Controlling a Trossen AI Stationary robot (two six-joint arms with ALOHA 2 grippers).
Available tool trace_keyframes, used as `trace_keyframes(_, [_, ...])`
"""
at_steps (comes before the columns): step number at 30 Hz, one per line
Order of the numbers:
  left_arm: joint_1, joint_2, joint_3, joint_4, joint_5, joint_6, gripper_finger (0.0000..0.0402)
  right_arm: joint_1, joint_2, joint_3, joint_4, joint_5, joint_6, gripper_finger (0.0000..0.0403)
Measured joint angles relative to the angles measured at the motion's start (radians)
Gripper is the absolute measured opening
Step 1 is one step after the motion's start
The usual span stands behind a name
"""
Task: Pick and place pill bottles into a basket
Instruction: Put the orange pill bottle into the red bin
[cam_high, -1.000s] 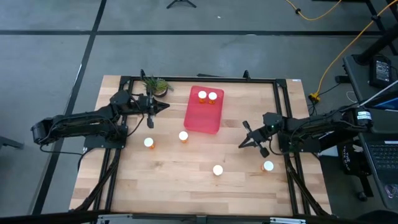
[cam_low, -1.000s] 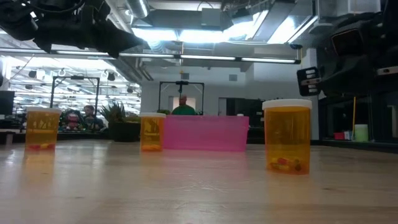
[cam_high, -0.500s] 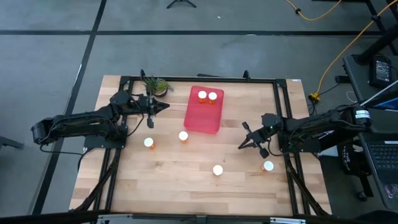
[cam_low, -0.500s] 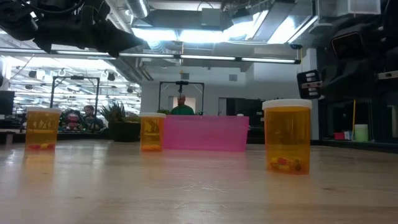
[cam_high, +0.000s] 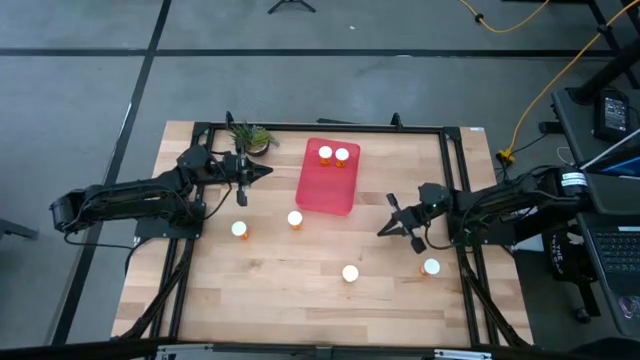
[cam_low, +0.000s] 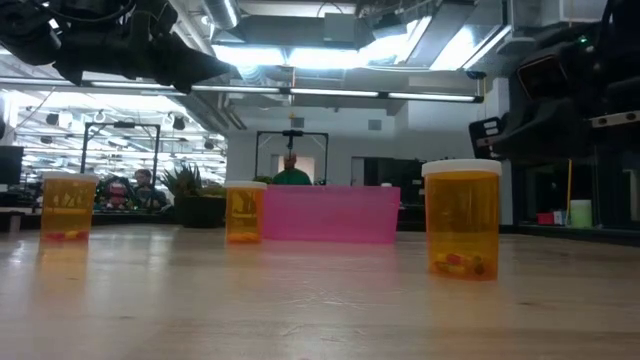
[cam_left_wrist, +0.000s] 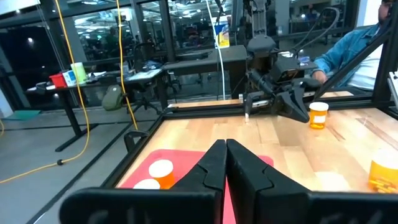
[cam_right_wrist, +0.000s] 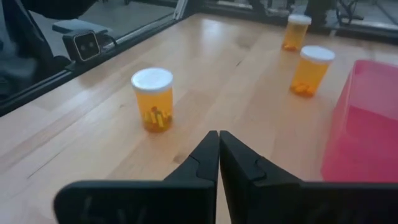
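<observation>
The basket, a flat red tray (cam_high: 322, 190), lies at the table's far middle with two pill bottles (cam_high: 333, 154) standing in its far end. Several more orange bottles with white caps stand on the wood: (cam_high: 240, 229), (cam_high: 295, 218), (cam_high: 350, 272), (cam_high: 431, 267). My left gripper (cam_high: 268, 172) is shut and hovers level, left of the tray; its wrist view shows the tray (cam_left_wrist: 161, 163) just below its fingers. My right gripper (cam_high: 381, 232) is shut, right of the tray, pointing toward the table's left and slightly down, above bare wood near a bottle (cam_right_wrist: 153, 98).
A small green potted plant (cam_high: 250, 137) stands at the far left, beside my left arm. Black frame rails (cam_high: 190, 250) run along the table's edges. A small camera (cam_right_wrist: 86, 42) sits at the near edge. A person sits beyond the table (cam_left_wrist: 354, 50).
My right gripper has edged slightly toward the table's left edge and sunk a little, staying shut. The bottles and the tray have kept their places.
</observation>
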Motion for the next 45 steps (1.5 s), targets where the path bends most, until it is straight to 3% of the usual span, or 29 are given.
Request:
trace_keyframes(9, [0.000,0.000,0.000,-0.009,0.001,0.000,0.0003,0.000,0.007,0.000,0.016,-0.001,0.047,0.0037])
trace_keyframes(21, [0.000,0.000,0.000,-0.018,0.001,0.000,0.0005,0.031,0.007,0.000,0.025,0.003,0.077,0.0195])
trace_keyframes(27, [0.000,0.000,0.000,-0.018,0.001,0.000,0.0003,0.091,0.008,0.001,0.025,0.124,0.075,0.0247])
trace_keyframes(34, [0.000,0.000,0.000,-0.018,0.000,0.000,0.0006,0.188,0.045,0.076,-0.040,0.183,0.073,0.0249])
trace_keyframes(45, [0.000,0.000,0.000,-0.020,0.001,-0.001,0.0007,0.280,0.316,0.190,0.012,0.235,0.130,0.0246])
